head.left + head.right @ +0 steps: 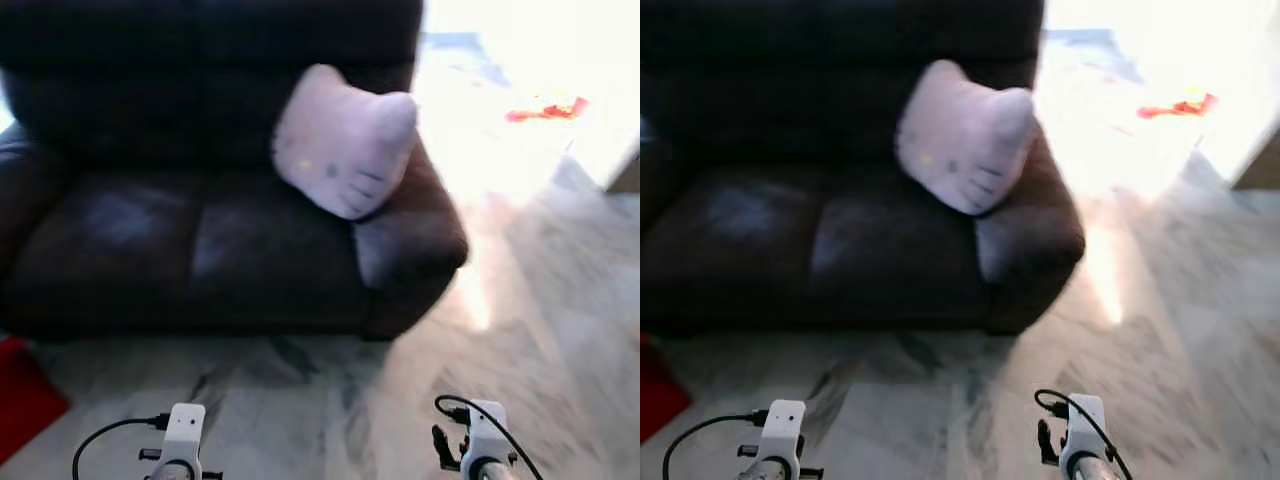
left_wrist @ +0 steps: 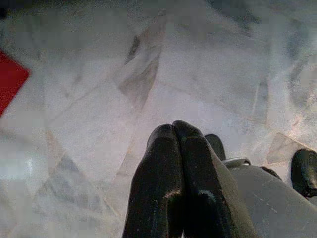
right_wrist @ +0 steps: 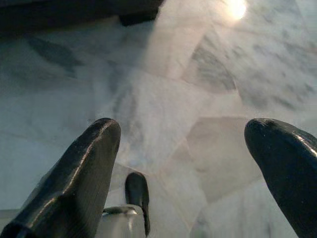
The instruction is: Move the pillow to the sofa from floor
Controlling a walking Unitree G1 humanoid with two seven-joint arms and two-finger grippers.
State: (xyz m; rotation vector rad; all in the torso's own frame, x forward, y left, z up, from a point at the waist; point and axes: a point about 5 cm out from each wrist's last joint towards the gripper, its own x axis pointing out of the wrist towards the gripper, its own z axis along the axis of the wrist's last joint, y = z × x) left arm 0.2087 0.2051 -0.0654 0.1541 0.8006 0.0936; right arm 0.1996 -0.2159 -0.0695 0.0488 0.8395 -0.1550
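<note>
Pillow (image 1: 345, 142): propped tilted on the sofa (image 1: 200, 240) seat at 1 o'clock, leaning against the arm and backrest.
Left hand (image 2: 174, 130): fingers pressed together, empty, low over the marble floor (image 1: 320, 400).
Right hand (image 3: 181, 144): fingers spread, empty, low.
Risk: tilted pillow may slide forward off the seat.

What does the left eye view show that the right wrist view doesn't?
Left eye view alone: the pillow resting on the sofa seat, leaning against the backrest and the sofa's arm, a red item on the floor at the robot's left, and both wrists low in front. Right wrist view alone: the right gripper with its fingers spread wide, holding nothing, over bare tile. Both: the marble floor and the sofa's dark base.
</note>
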